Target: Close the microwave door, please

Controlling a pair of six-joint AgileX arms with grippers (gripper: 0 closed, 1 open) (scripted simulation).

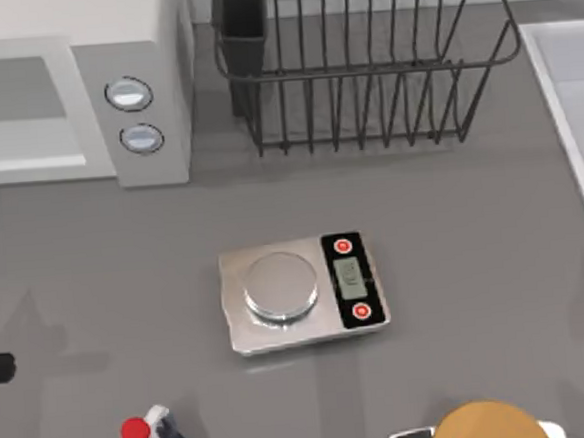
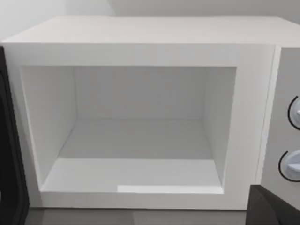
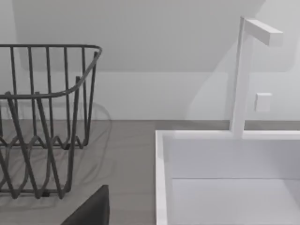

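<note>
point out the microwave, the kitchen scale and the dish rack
microwave (image 1: 145,49), top view, on its grey side above the knobs
kitchen scale (image 1: 280,282), top view, on its round steel plate
dish rack (image 1: 362,69), top view, on its front rim wire

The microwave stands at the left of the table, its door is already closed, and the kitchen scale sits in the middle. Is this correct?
Not quite: the door is open. The left wrist view looks straight into the microwave's bare white cavity. The microwave is at the table's left and the kitchen scale sits mid-table, as you said.

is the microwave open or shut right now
Open. The left wrist view looks straight into the microwave: its bare white cavity shows with no panel across the opening, beside the two knobs. How far the door has swung cannot be told.
</note>
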